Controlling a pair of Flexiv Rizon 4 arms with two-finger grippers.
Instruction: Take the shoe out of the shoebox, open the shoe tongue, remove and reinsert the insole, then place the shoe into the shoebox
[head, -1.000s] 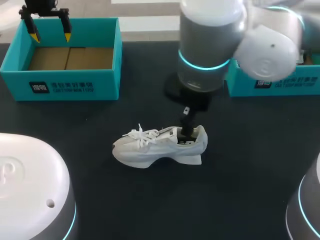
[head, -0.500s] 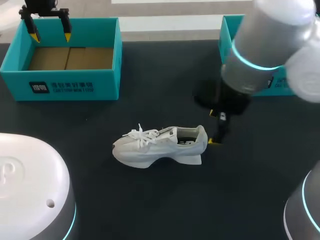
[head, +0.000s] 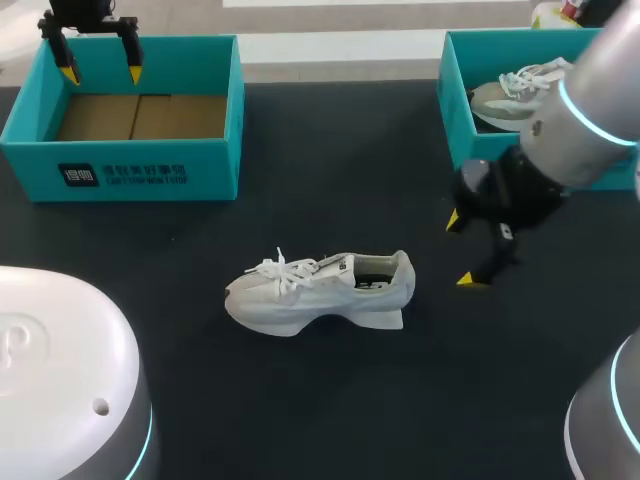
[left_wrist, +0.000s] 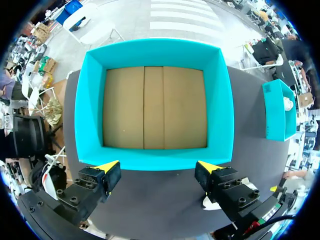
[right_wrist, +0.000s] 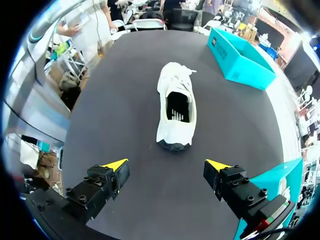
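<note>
Left fingers (head: 100, 72) hang at the far left corner in the head view, spread wide above the far wall of a teal shoebox (head: 130, 165), with nothing between them. The box shows its brown cardboard floor. A white shoe (head: 320, 292) stands on its sole near the middle of the dark tabletop (head: 300, 400), outside both boxes, with its toe toward the left arm's side and its heel toward the right's. The right fingers (head: 462, 250) hover just past the heel, apart from it, opened wide and holding nothing. Behind them a second shoebox (head: 455, 110) at the far right holds another shoe (head: 520, 90), greyish with white laces.

From the left wrist, the left fingers (left_wrist: 159, 167) stand far apart and hold nothing, looking straight down into the shoebox (left_wrist: 155, 50). Its nearest wall runs across just ahead of the two yellow tips. The second shoebox (left_wrist: 275, 115) sits well off to one side.

From the right wrist, the right fingers (right_wrist: 166, 165) are spread wide and empty. The shoe (right_wrist: 176, 107) lies ahead of them on the tabletop (right_wrist: 120, 100), lined up between the tips but clear of both. Its heel is nearest, its laces farthest, and its opening faces up. The shoebox (right_wrist: 240, 60) stands beyond the shoe, off to one side.
</note>
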